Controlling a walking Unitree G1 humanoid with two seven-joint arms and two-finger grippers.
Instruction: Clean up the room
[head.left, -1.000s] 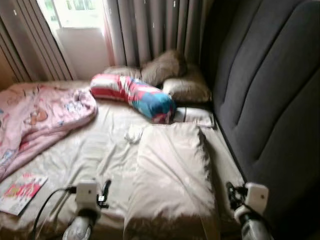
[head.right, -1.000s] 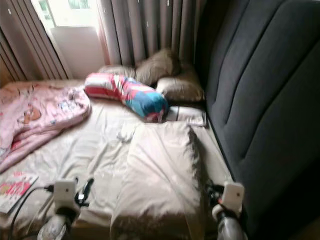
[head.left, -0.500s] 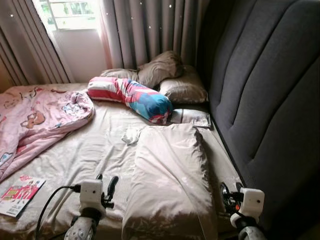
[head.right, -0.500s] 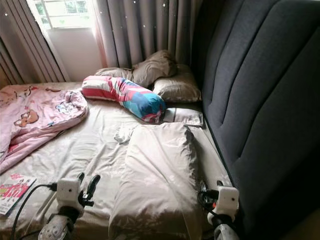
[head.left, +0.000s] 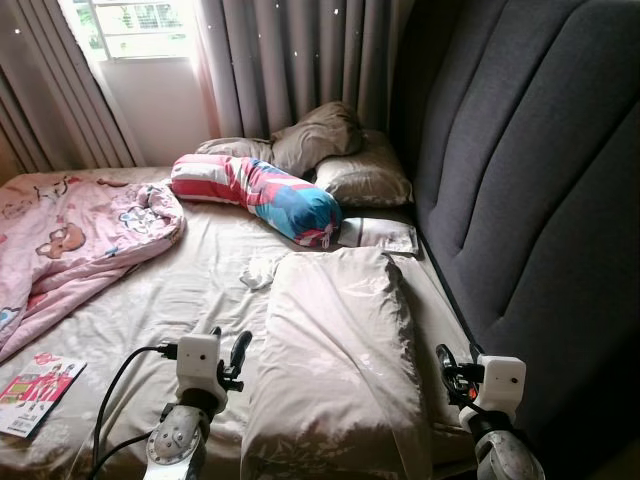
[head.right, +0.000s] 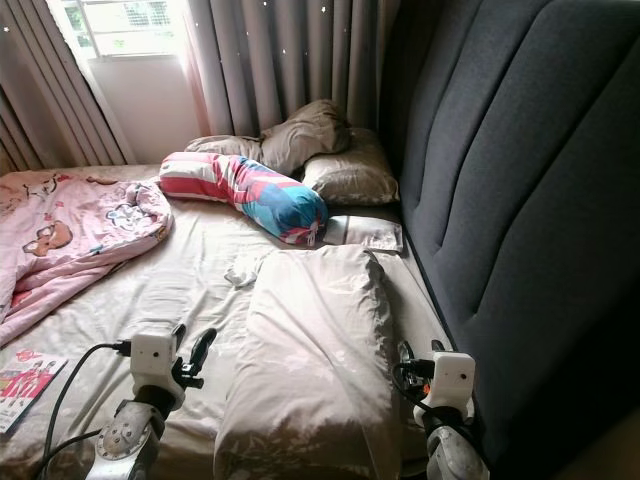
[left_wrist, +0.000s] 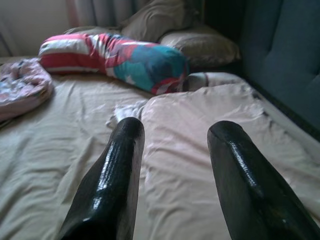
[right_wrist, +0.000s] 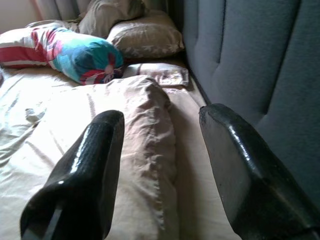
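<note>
Over the near edge of the bed (head.left: 150, 300) I am holding both arms low, one either side of the long beige pillow (head.left: 340, 350). The left end effector (head.left: 228, 345) is sitting released, fingers spread, above bare sheet just beside the pillow's left edge. The right end effector (head.left: 452, 362) is also released, hovering in the narrow strip between the pillow's right edge and the dark padded headboard (head.left: 530, 180); little room there. More open sheet is lying to the left, up to the pink quilt (head.left: 70, 240) bunching along the far left side. A magazine (head.left: 35, 392) is resting near the bed's near-left edge. A small crumpled white scrap (head.left: 258, 270) is lying just beyond the pillow's top left corner. Further back, a striped bolster (head.left: 260, 195) is leaning against brown pillows (head.left: 340, 150) below the curtains (head.left: 290, 60).
</note>
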